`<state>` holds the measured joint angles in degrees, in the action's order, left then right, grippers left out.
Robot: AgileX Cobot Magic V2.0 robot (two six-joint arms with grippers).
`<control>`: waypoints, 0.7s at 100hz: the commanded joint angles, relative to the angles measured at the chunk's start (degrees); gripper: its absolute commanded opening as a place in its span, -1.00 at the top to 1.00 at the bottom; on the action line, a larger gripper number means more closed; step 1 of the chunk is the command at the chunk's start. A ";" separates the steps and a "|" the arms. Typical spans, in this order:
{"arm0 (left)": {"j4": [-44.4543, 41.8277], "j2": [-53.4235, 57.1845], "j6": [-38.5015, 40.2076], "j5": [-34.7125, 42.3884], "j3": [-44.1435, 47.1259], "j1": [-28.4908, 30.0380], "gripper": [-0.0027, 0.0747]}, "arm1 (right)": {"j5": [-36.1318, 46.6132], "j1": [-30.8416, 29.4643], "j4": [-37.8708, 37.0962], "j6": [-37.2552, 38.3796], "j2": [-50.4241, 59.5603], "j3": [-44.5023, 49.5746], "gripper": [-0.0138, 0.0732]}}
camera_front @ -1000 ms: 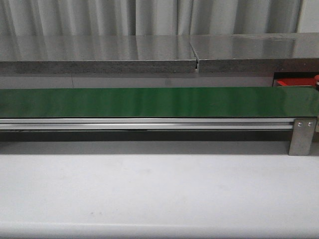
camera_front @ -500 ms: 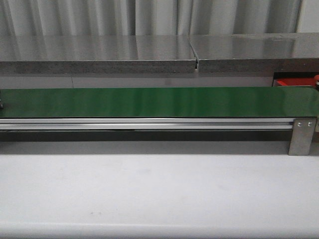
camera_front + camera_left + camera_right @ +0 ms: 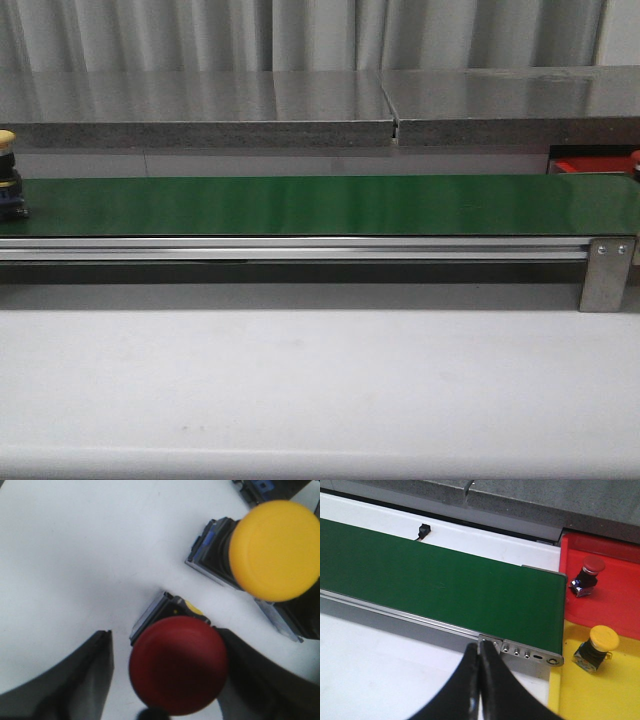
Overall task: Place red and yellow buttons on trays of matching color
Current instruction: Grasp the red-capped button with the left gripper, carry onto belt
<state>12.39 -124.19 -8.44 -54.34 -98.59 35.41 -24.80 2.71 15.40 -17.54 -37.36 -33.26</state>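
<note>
In the left wrist view, a red button point(image 3: 177, 665) stands on a white surface between the jaws of my left gripper point(image 3: 165, 640). That gripper is open: one finger point(image 3: 250, 675) is against the cap, the other stands apart. A yellow button point(image 3: 275, 550) lies beside it. Another yellow button point(image 3: 8, 172) rides the far left end of the green belt point(image 3: 320, 205). My right gripper point(image 3: 480, 652) is shut and empty near the belt's right end. Beyond it, the red tray point(image 3: 615, 595) holds a red button point(image 3: 587, 572) and the yellow tray point(image 3: 620, 695) holds a yellow button point(image 3: 600, 647).
A metal bracket point(image 3: 605, 272) closes the belt's right end, with a corner of the red tray point(image 3: 585, 165) behind it. A grey stone ledge point(image 3: 200, 130) runs behind the belt, and the white table point(image 3: 320, 390) lies in front. A dark button body point(image 3: 260, 487) shows at the left wrist view's edge.
A yellow button has come into the front view at the far left end of the belt and moved a little to the right. Nothing else has visibly moved.
</note>
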 commanded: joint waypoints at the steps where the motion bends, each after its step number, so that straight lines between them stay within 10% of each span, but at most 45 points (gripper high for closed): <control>1: 0.79 3.35 0.69 1.78 -1.44 0.10 0.19 | 4.30 0.04 0.45 -0.45 0.21 -1.50 0.95; 70: 0.96 17.05 -1.35 2.76 4.66 -0.14 0.36 | 4.30 0.04 0.45 -0.45 0.21 -1.50 0.95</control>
<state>12.26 -113.57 -9.75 -54.20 -95.26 35.41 -24.80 2.71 15.40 -17.54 -37.36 -33.26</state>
